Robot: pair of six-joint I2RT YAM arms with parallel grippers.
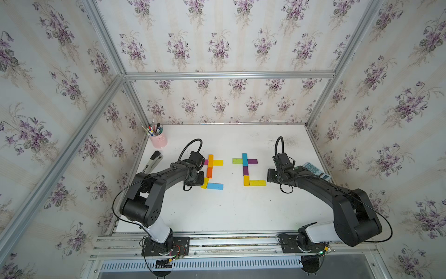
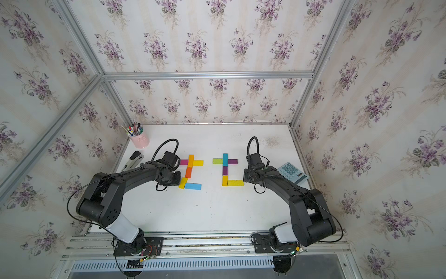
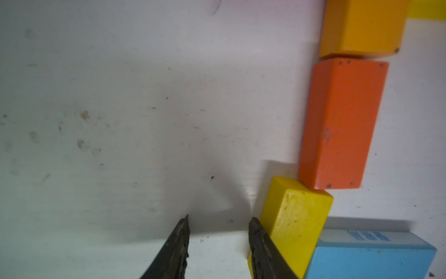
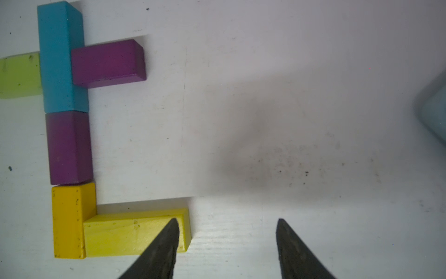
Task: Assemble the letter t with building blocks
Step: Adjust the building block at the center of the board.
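The left gripper point(image 3: 219, 217) is slightly open and empty, one finger point(image 3: 265, 253) just beside the skewed yellow block point(image 3: 294, 224). The right gripper point(image 4: 228, 219), half open, holds nothing. The blocks point(image 1: 245, 170) lie on the table point(image 1: 241, 212) between the two grippers.

I am logging: blocks point(image 4: 68, 147), matt paint, chipped and speckled; table point(image 4: 265, 72), smooth, scuffed and stained; my right fingers point(image 4: 159, 253), matt, rough-edged.

Pink pen cup point(image 1: 159, 141) in far-left worktop point(image 1: 229, 210) corner; grey-black stapler point(image 1: 152, 161) near it; pale blue calculator point(image 1: 316, 170) at right edge.
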